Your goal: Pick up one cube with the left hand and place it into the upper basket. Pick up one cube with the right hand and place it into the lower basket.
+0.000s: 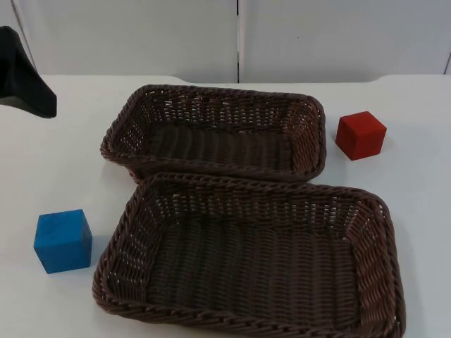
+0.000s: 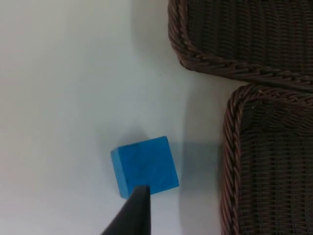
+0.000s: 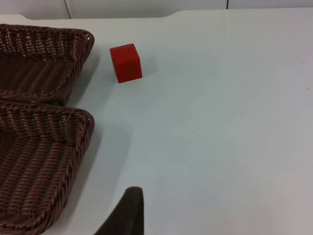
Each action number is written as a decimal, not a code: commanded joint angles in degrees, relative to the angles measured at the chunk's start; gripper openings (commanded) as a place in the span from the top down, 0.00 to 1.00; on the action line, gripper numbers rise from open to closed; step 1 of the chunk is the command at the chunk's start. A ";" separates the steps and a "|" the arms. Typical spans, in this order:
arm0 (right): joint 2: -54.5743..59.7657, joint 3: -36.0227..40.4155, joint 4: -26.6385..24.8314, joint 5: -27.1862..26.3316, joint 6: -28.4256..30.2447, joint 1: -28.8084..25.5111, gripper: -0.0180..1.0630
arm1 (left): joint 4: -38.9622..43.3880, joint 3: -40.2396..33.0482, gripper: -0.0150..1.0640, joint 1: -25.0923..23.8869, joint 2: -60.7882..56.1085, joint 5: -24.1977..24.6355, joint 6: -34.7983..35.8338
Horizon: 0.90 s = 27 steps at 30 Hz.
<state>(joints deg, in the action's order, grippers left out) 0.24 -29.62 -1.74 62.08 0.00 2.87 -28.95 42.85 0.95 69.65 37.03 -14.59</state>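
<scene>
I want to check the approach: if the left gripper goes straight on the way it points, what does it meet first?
Probably the blue cube: in the left wrist view it lies just beyond the fingertip, on the white table. Depth is uncertain.

Two brown baskets touching mid-table, upper basket [image 1: 215,130] and lower basket [image 1: 250,253], blue cube [image 1: 63,241] near the table's [image 1: 423,190] left edge, red cube [image 1: 361,135] toward the right edge.
</scene>
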 commanded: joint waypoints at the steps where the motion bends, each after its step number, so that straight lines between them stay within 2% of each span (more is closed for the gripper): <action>1: -0.24 0.06 0.07 -0.44 0.00 -0.31 0.01 | -0.45 0.34 0.07 0.35 0.04 -0.31 0.41; 27: -0.24 0.06 0.07 -0.44 -0.46 -0.31 0.01 | -0.19 0.34 0.07 0.35 0.04 -0.44 -0.08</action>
<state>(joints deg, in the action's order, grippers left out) 0.24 -29.62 -1.74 62.08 -0.31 2.87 -28.95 42.85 0.95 69.65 36.89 -14.59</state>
